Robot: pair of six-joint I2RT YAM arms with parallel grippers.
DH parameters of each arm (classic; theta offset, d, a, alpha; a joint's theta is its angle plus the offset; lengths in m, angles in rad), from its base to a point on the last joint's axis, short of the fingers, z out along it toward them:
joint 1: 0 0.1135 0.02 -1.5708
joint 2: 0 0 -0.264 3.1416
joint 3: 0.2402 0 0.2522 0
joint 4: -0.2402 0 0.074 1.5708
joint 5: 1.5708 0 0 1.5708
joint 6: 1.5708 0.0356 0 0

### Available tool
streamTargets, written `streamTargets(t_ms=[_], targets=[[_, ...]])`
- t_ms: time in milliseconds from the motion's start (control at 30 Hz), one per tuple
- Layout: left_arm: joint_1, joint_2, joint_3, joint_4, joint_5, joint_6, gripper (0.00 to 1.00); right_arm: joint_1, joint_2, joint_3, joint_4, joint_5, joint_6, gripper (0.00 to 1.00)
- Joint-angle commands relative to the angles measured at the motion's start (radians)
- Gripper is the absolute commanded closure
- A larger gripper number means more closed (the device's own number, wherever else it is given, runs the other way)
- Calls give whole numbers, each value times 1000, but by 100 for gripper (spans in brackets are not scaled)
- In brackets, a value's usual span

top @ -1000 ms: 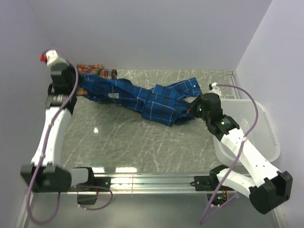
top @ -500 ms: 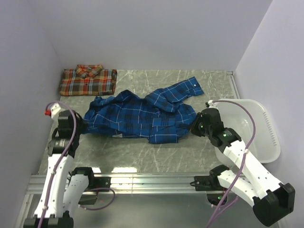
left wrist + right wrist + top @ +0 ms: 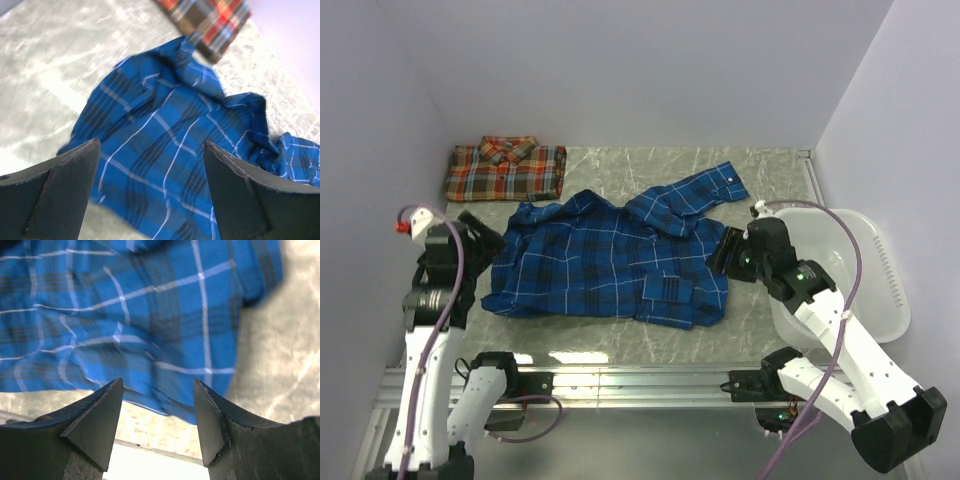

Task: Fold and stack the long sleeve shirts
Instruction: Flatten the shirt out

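The blue long sleeve shirt (image 3: pixel 610 265) lies spread out and rumpled in the middle of the table, one sleeve (image 3: pixel 705 188) reaching toward the back right. The red-orange long sleeve shirt (image 3: pixel 505 168) sits folded at the back left corner. My left gripper (image 3: pixel 480 232) hovers open at the blue shirt's left edge, holding nothing. In the left wrist view the blue shirt (image 3: pixel 165 150) fills the space below the left gripper (image 3: pixel 151 145), with the red-orange shirt (image 3: pixel 210 20) beyond. My right gripper (image 3: pixel 728 255) stands open at the shirt's right edge, and the right gripper (image 3: pixel 158 385) shows the blue shirt (image 3: pixel 150 315) hem below it.
A white plastic basket (image 3: pixel 865 250) stands at the right edge of the grey marble table (image 3: pixel 770 170), just behind the right arm. Lilac walls close in the back and both sides. A metal rail (image 3: pixel 620 380) runs along the near edge.
Both grippers have opened and let go of the blue shirt, which dropped from a stretched, twisted band into a flat spread. The left arm swung from the back left corner toward the near side.
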Motion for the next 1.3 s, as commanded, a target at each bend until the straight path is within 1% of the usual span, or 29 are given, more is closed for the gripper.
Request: streamTargets(t_ms=[0, 67, 100, 167, 200, 267, 367, 400, 467, 500, 567, 600, 700, 800, 867, 967, 1167, 1267], targets=[[1, 128, 67, 104, 62, 127, 10, -4, 64, 93, 75, -43, -92, 36], [3, 189, 84, 127, 139, 147, 10, -3, 96, 109, 119, -98, -112, 37], [0, 249, 82, 165, 180, 150, 11, -1, 140, 116, 127, -111, -121, 37], [1, 308, 74, 201, 269, 135, 13, -1, 192, 129, 158, -167, -123, 38], [1, 364, 68, 246, 295, 128, 14, 2, 217, 133, 173, -184, -121, 38], [1, 417, 45, 286, 335, 99, 17, 11, 286, 122, 236, -206, -109, 39], [0, 524, 19, 377, 361, 64, 18, 26, 393, 110, 306, -270, -92, 40], [0, 582, 13, 394, 357, 46, 18, 31, 453, 113, 317, -290, -83, 40], [0, 639, 21, 425, 334, 24, 18, 33, 510, 105, 357, -293, -68, 40], [1, 689, 27, 440, 315, 20, 18, 33, 556, 100, 366, -277, -52, 40], [0, 734, 31, 487, 317, -10, 19, 33, 601, 88, 380, -253, -46, 41], [0, 780, 38, 501, 283, -19, 19, 33, 645, 87, 379, -252, -40, 41], [0, 870, 77, 527, 251, -46, 19, 33, 717, 79, 368, -252, -46, 40], [1, 956, 120, 532, 196, -65, 19, 31, 763, 70, 327, -237, -54, 40], [1, 998, 154, 527, 151, -73, 20, 31, 774, 67, 287, -230, -60, 40], [11, 1105, 212, 500, 95, -82, 20, 33, 782, 73, 223, -218, -84, 39], [64, 1256, 346, 437, 52, -94, 20, 31, 805, 74, 103, -221, -127, 37], [92, 1291, 403, 397, 41, -100, 20, 33, 803, 38, 72, -229, -141, 37]])
